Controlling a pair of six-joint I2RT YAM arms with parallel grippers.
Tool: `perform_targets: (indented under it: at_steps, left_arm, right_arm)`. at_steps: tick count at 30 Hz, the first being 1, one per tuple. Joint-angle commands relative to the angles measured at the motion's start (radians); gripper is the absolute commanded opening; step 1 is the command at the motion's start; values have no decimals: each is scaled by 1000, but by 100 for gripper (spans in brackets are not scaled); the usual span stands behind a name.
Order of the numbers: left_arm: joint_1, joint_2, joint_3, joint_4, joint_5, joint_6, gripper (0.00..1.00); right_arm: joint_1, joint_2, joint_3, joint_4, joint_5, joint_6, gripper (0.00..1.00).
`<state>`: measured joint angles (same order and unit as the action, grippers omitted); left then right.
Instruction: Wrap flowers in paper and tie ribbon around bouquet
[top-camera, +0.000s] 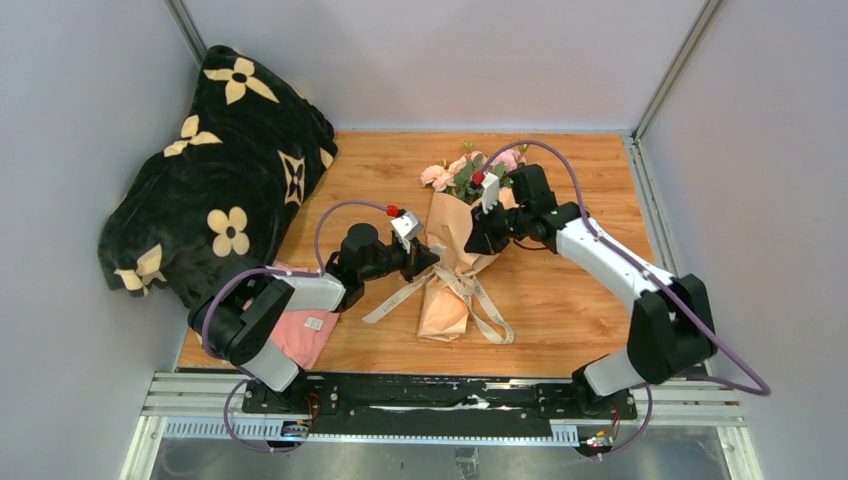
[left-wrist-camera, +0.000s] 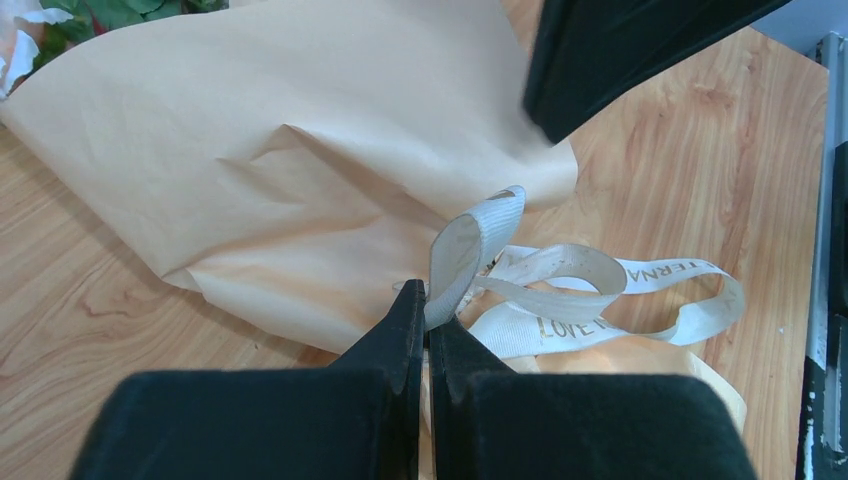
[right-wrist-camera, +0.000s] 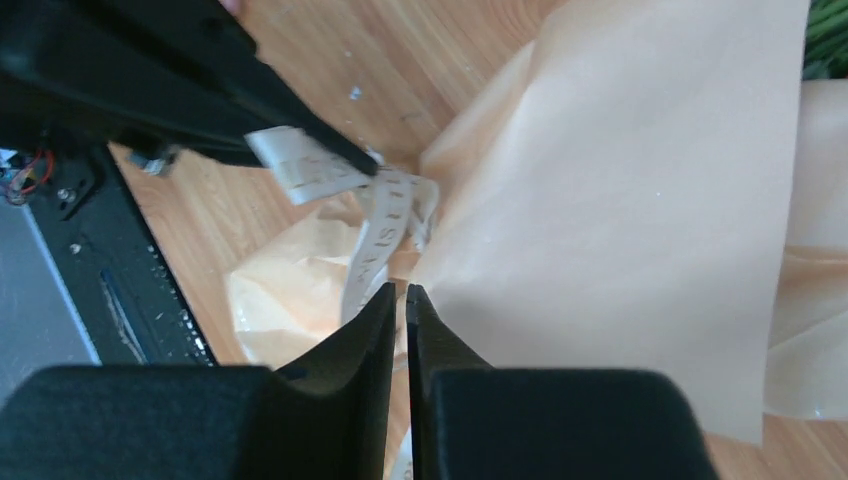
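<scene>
Dark capital letters are printed along the ribbon (left-wrist-camera: 565, 325). In the left wrist view, one strand reads "LOVE", and another reads "TERNA", with the rest of the word lost in a fold. In the right wrist view the ribbon's lettering is too blurred to read.

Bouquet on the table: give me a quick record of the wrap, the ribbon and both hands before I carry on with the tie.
flowers: pink, with green leaves, sticking out of the wide end of the wrap
paper: peach, folded round the stems, lying on the wooden table
ribbon: cream, printed, looped loosely at the narrow part, ends trailing on the wood
left hand: shut on a ribbon loop
right hand: fingers almost together above the paper; grip unclear
</scene>
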<state>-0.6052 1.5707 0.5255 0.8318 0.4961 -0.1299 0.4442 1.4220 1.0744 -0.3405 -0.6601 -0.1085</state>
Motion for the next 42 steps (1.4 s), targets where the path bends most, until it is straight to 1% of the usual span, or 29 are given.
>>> perform_targets:
  at_steps: [1, 5, 9, 12, 16, 19, 21, 25, 28, 30, 33, 35, 39, 42]
  left_arm:
    - [1, 8, 1, 35, 11, 15, 0]
    - [1, 3, -1, 25, 6, 21, 0]
    - [-1, 5, -3, 24, 9, 15, 0]
    - [0, 4, -4, 24, 8, 16, 0]
    - [0, 3, -4, 23, 5, 19, 0]
    - [0, 3, -7, 23, 4, 20, 0]
    - [0, 3, -8, 23, 3, 19, 0]
    - [0, 2, -8, 23, 7, 18, 0]
    - [0, -1, -8, 18, 6, 19, 0]
    - [0, -3, -9, 17, 6, 19, 0]
    - [-1, -7, -9, 12, 6, 21, 0]
    - [0, -9, -8, 9, 6, 22, 0]
    - [1, -11, -9, 7, 4, 24, 0]
    - [1, -12, -10, 4, 1, 25, 0]
  right_arm:
    - [44, 130, 39, -12, 89, 28, 10]
    - [91, 190, 48, -32, 106, 5, 9]
    - [96, 221, 11, 3, 115, 25, 9]
    - [98, 232, -9, 24, 81, 35, 10]
    - [112, 204, -27, 8, 36, 1, 10]
    - [128, 164, -45, -37, -16, -32, 10]
    - [148, 143, -67, -52, -14, -36, 11]
    - [165, 111, -127, 3, -7, 13, 12]
    - [166, 100, -158, 90, -2, 73, 16]
    - [165, 100, -162, 135, 36, 95, 20]
    - [166, 108, -149, 159, 101, 89, 23]
    - [166, 115, -142, 175, 118, 82, 26]
    - [165, 142, -133, 183, 98, 72, 36]
    - [166, 159, -137, 183, 81, 68, 38]
